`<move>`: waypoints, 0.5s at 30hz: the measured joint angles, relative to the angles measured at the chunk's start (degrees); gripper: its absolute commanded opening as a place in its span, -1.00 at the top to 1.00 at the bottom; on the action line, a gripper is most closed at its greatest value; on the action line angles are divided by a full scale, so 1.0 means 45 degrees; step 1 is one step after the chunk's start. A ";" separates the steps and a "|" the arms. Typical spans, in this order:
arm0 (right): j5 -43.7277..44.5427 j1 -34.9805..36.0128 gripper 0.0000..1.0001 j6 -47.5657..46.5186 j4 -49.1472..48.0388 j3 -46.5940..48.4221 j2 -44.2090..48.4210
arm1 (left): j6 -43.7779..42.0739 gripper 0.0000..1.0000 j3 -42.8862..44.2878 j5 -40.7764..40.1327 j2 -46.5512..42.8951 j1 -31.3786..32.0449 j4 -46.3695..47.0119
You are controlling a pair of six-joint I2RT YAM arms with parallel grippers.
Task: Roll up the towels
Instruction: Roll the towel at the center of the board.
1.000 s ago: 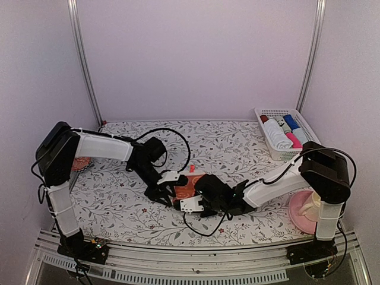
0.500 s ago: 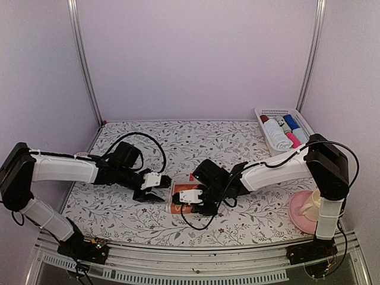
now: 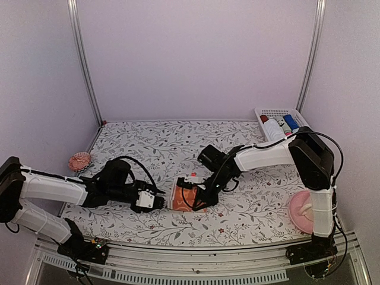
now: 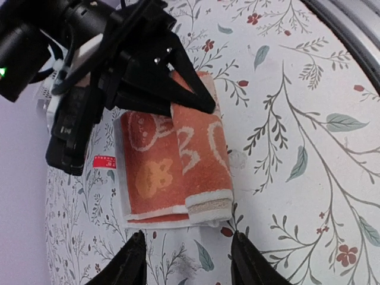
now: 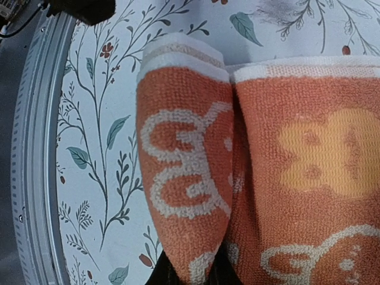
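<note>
i read the right gripper [image 4: 193,102] clamped on the rolled edge of the orange-red towel [image 4: 169,169], which lies partly rolled on the floral table [image 4: 309,148], front centre. the left gripper [image 4: 189,240] stands with fingers apart, just beside the towel's end.

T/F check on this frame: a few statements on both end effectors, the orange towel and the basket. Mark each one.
1. The right end effector is shut on the rolled-over side of the orange towel. True.
2. The left end effector grips the towel too. False: it is open and empty, with its fingers just short of the towel's edge.
3. The towel is rolled up completely. False: only one side strip is rolled over, and the rest lies flat on the table.
4. The white basket at the far right holds several coloured bundles. True.
</note>
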State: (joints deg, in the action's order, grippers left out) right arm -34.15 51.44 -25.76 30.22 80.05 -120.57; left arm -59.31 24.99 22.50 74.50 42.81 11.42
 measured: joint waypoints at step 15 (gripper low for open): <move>-0.2686 -0.1107 0.84 0.0398 0.1957 0.1744 -0.1574 | -0.1413 0.06 -0.0559 -0.2453 0.1972 0.2307 0.3298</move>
State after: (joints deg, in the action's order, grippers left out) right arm -46.24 46.46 -23.97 39.03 87.90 -127.66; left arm -65.67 22.48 11.46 83.37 53.19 26.26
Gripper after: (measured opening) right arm 0.126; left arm 0.468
